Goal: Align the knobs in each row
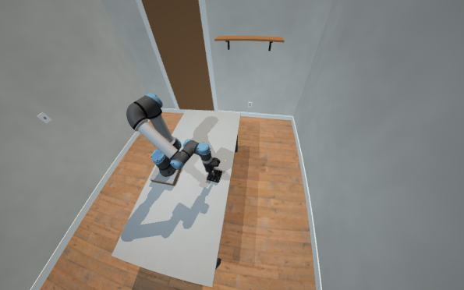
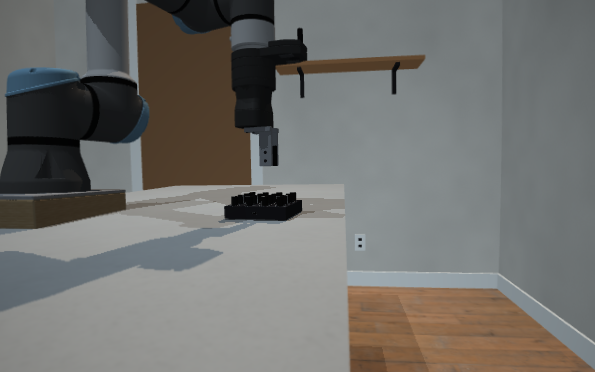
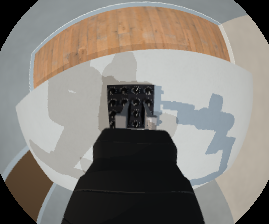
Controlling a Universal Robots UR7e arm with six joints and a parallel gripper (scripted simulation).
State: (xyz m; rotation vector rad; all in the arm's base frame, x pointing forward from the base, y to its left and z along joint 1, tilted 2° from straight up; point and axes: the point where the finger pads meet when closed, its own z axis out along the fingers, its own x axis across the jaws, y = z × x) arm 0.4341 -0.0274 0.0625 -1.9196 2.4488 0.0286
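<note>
The black knob box (image 2: 263, 206) stands on its feet on the white table, close to the table's right edge. It also shows in the overhead view (image 1: 214, 176) and in the wrist view (image 3: 133, 103). Its knobs are small dark stubs; their white lines and marks are too small to read. My gripper (image 2: 268, 161) hangs straight down above the box, clearly apart from the knobs. Its fingers stand partly open with nothing between them. In the wrist view the fingers sit over the near rows of the box and hide some knobs.
The arm's base stands on a wooden plate (image 2: 42, 207) to the left of the box. The table edge (image 2: 345, 210) drops off just right of the box. A wall shelf (image 2: 352, 64) is far behind.
</note>
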